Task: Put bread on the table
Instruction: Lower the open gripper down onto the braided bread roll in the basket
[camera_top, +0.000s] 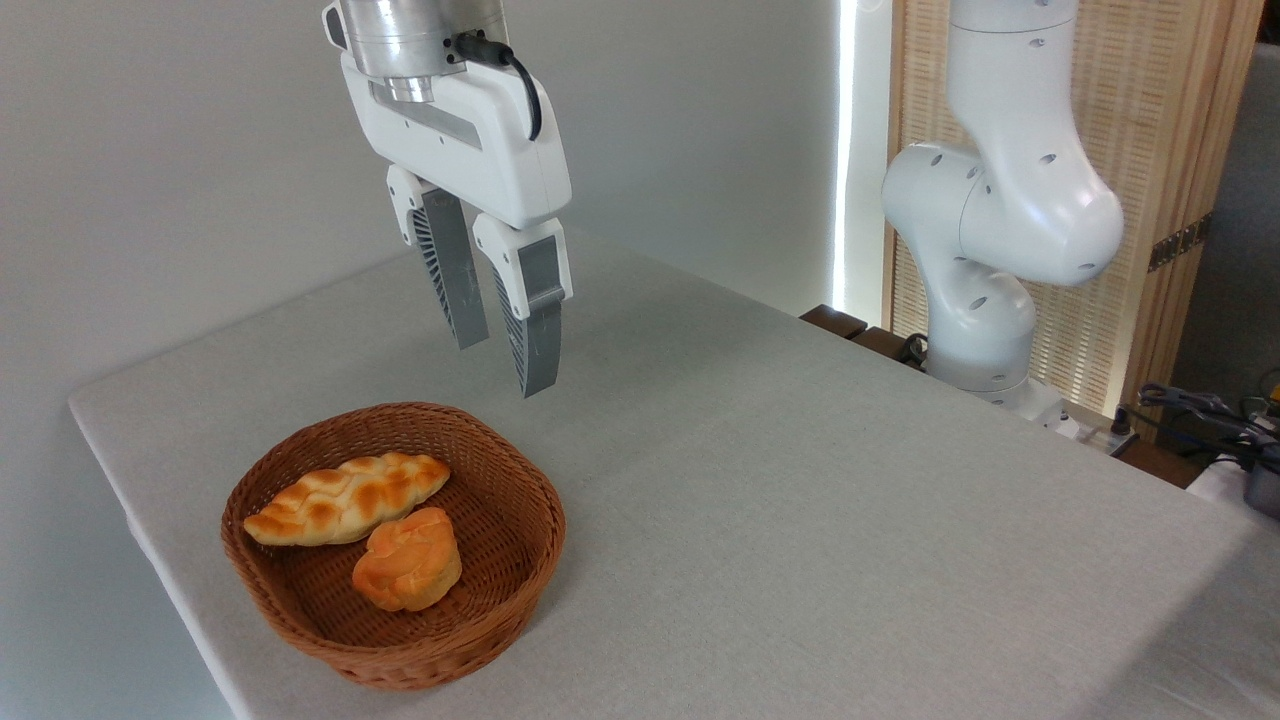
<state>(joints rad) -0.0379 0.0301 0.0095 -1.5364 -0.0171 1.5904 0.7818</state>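
1. One large table (800, 520) with a plain light grey top fills most of the view, from the near edge to the far wall.
2. The white arm (1000, 200) stands at the far right, behind the table edge, in front of a pale wooden screen (1150, 150).
3. The gripper (510, 365) hangs in the air at the upper left, above the table and just behind the basket. Its two ribbed grey fingers (450, 270) point down. The jaws are released, with a wide gap between them, and they grasp nothing.
4. A brown wicker basket (500, 590) sits on the table at the near left, close to the left edge.
5. The bread (345, 497), a long braided loaf, golden-brown with pale creases, lies inside the basket on its far left side. One pointed end rests toward the left rim and the other toward the middle of the far rim. It is not on the table.
6. A small round orange bun (408, 558) lies in the basket too, just in front of the bread and touching it.
7. Some cables (1200, 410) lie at the far right edge, beyond the table.
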